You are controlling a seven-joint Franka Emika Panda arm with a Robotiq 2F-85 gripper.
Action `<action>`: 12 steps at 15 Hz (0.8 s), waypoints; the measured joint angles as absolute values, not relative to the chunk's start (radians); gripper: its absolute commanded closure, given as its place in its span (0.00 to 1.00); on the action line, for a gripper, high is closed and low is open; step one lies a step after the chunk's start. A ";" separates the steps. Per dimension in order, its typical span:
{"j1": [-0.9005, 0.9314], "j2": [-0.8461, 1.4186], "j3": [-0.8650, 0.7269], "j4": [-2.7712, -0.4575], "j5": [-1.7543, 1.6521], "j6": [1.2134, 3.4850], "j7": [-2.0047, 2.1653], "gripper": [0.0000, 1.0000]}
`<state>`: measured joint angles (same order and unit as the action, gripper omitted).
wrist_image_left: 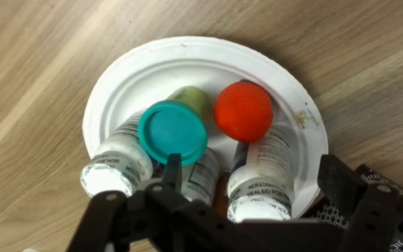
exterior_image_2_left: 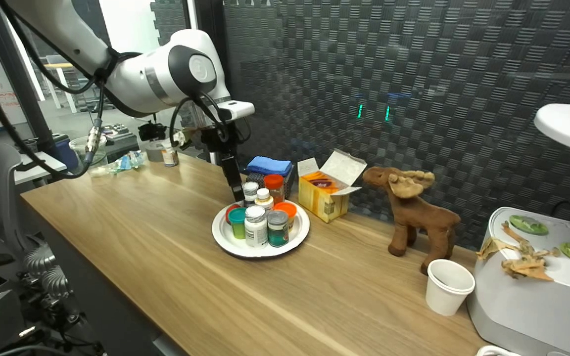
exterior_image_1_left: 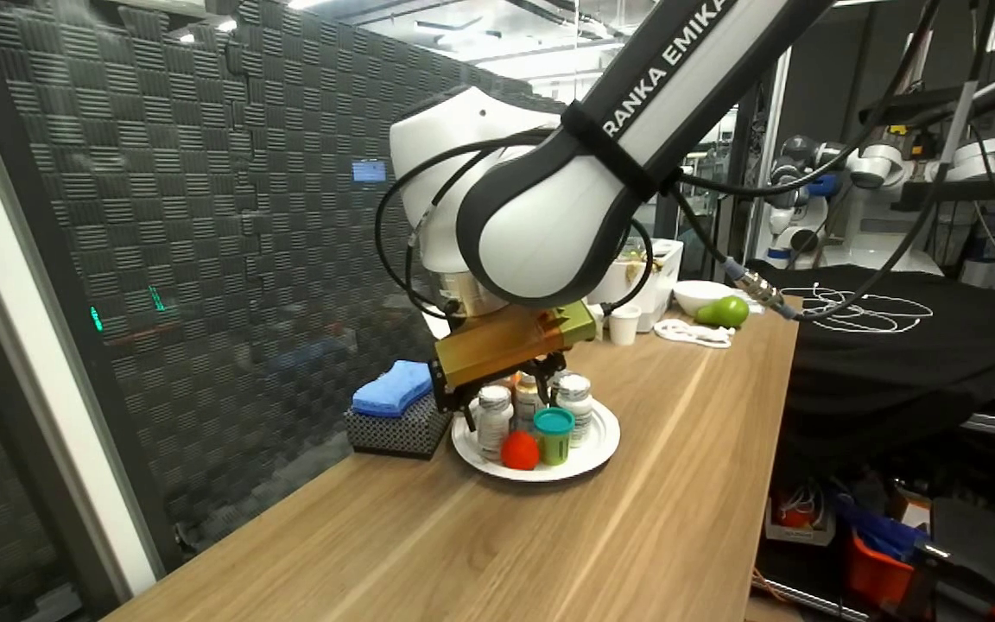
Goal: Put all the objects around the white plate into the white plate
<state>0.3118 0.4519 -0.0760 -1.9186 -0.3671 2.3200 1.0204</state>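
Note:
The white plate point(exterior_image_1_left: 597, 460) stands on the table and holds several upright containers; it also shows in the wrist view point(wrist_image_left: 311, 136). On it are a white bottle point(wrist_image_left: 261, 189), a red ball-like object point(wrist_image_left: 243, 112), a teal-lidded green jar point(wrist_image_left: 172, 129) and a second white bottle point(wrist_image_left: 117, 171). An exterior view also shows a red-lidded jar point(exterior_image_2_left: 274, 187), an orange-lidded tub point(exterior_image_2_left: 290, 210), a grey-lidded jar point(exterior_image_2_left: 278, 230) and a small white-capped bottle point(exterior_image_2_left: 263, 199) on it. My gripper point(wrist_image_left: 252, 164) is open, its fingers apart on either side of the first white bottle.
A patterned box point(exterior_image_1_left: 398, 430) with a blue cloth point(exterior_image_1_left: 394, 389) stands close beside the plate. A yellow open box point(exterior_image_2_left: 322, 198), a brown toy moose point(exterior_image_2_left: 416, 212), paper cups point(exterior_image_2_left: 448, 287) and a white appliance point(exterior_image_2_left: 537, 296) stand along the table. A green pear point(exterior_image_1_left: 722, 312) lies farther off.

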 measured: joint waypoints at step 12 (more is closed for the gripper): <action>0.237 0.190 0.037 -1.990 -0.217 2.084 0.624 0.00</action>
<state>0.2375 0.1901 0.0369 -1.9902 -0.2166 2.0842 0.6239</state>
